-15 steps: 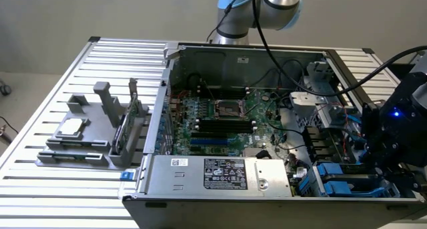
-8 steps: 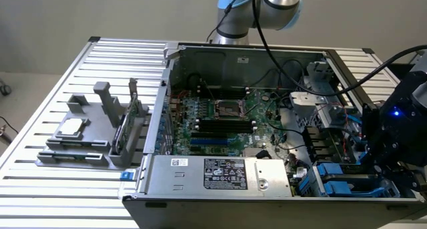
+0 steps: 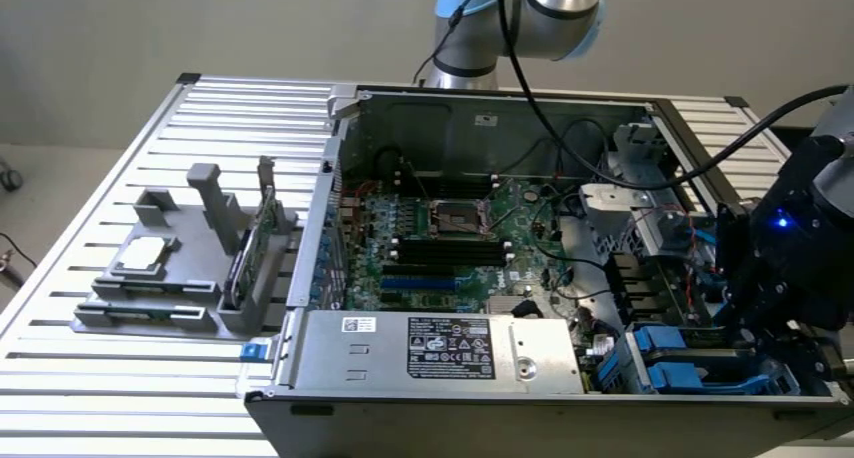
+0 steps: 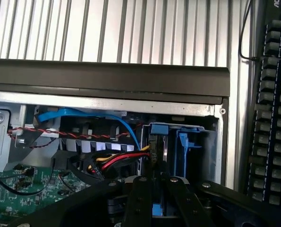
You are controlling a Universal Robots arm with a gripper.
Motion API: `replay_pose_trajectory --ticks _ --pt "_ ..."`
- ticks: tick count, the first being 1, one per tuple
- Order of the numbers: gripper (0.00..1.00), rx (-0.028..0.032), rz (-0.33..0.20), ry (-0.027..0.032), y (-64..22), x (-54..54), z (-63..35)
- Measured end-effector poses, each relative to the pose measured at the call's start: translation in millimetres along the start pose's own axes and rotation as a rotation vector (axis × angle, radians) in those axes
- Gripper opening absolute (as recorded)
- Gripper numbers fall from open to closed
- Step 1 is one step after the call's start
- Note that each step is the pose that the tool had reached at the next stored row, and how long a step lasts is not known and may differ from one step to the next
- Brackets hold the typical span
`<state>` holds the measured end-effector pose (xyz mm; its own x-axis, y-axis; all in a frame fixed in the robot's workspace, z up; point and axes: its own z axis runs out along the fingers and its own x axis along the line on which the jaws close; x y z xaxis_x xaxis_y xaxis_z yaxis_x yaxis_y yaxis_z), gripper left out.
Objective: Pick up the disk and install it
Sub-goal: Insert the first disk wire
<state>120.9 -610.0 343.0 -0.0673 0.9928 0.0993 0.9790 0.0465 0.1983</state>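
Exterior view: we see the open case [image 3: 534,238] on the slatted table [image 3: 107,178], with the gripper [image 3: 781,308] lowered over the drive bay at the case's near corner, on the exterior view's right. Blue carrier parts [image 3: 674,363] show in that bay, beside the power supply [image 3: 441,350]. A fixture [image 3: 187,268] with a small chip stands on the exterior view's left, well apart. Wrist view: we look down between the fingers [image 4: 140,198], drawn close together around a blue edge that we take to be the disk [image 4: 155,208] in its carrier. The disk appears to stand upright in the bay [image 4: 187,142], next to the coloured cables [image 4: 112,161]. We judge the pick-up done and the insertion in hand; full seating cannot be confirmed.
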Motion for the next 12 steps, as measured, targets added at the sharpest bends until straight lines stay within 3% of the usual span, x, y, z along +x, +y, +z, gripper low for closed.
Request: replay_pose_trajectory --ticks 7,10,12 --pt "0.16 0.0019 0.000 -0.0017 -2.3 4.7 0.0" --pt "0.16 0.0023 -0.001 -0.0080 -2.2 10.5 0.7" --pt "0.16 0.0028 -0.003 -0.0156 -2.1 14.0 1.0"
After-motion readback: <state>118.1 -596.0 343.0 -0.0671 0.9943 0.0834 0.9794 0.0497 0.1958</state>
